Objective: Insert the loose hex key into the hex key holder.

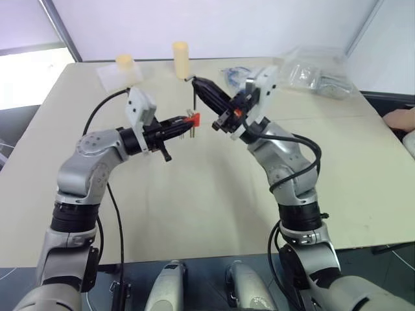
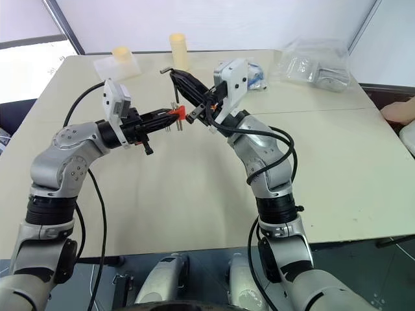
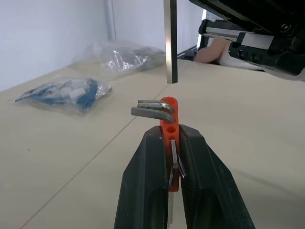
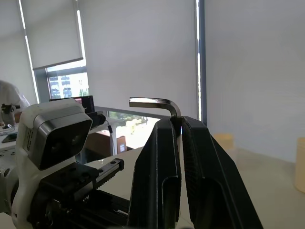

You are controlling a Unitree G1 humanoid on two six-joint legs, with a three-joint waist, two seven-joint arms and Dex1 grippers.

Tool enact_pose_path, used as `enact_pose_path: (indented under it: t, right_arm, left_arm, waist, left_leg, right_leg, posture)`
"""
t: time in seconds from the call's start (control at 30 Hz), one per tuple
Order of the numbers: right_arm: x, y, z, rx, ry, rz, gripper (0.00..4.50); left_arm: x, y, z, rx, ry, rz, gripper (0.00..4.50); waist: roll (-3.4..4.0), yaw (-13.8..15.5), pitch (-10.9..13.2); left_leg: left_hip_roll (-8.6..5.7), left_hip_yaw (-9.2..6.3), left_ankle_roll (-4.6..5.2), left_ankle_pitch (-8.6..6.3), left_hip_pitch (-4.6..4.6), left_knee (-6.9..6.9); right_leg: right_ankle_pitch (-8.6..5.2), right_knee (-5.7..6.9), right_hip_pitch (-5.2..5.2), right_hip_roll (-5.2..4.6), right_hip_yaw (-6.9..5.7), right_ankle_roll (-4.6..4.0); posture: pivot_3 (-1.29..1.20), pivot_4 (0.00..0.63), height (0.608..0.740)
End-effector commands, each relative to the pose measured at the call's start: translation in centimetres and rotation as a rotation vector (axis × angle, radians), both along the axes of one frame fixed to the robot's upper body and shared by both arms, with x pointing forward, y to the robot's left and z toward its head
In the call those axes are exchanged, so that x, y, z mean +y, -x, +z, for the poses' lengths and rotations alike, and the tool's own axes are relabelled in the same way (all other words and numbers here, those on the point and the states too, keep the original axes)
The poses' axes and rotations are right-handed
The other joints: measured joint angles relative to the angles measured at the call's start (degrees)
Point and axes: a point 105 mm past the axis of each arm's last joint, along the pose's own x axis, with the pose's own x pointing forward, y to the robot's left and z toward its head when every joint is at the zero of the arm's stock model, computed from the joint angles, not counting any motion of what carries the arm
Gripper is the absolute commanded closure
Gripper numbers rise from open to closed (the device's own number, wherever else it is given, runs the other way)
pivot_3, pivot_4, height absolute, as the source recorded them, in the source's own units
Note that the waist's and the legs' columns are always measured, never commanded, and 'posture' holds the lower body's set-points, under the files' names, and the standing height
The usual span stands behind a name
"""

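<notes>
At the tabletop's (image 1: 194, 214) far left stand two pale cylinders, a short one (image 1: 124, 63) and a taller one (image 1: 180, 59). Nearer, the left claw (image 1: 189, 123) is clamped on the holder (image 1: 192, 120), held above the tabletop with its short keys sticking out (an open hole faces upward in the left wrist view). Just right of it, the right claw (image 1: 197, 82) pinches the key (image 1: 192, 103) near its bend, the long leg hanging straight down, its tip just above the holder (image 3: 169, 125) and not yet in. Clear plastic bags (image 1: 318, 72) lie at the far right.
</notes>
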Motion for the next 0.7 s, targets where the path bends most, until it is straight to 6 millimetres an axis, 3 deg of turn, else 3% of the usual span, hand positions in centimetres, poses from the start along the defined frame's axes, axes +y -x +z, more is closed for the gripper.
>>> enact_pose_path:
  t: [0.03,0.7]
  right_arm:
    - [0.24,0.64,1.22,-0.058,-0.016,0.017,4.43]
    - [-0.6,-0.17,0.97,-0.072,0.01,-0.022,4.43]
  left_arm:
    - [-0.28,0.58,1.65,-0.062,0.006,-0.02,4.5]
    - [-0.16,0.76,2.47,-0.067,0.03,-0.02,4.5]
  waist:
    - [0.0,0.0,0.0]
    - [0.0,0.0,0.0]
  left_leg:
    - [0.0,0.0,0.0,0.0,0.0,0.0]
    - [0.0,0.0,0.0,0.0,0.0,-0.01]
  right_leg:
    - [0.0,0.0,0.0,0.0,0.0,0.0]
    - [0.0,-0.01,0.0,0.0,0.0,0.0]
  posture:
    - [0.0,0.15,0.74]
    - [0.0,0.15,0.74]
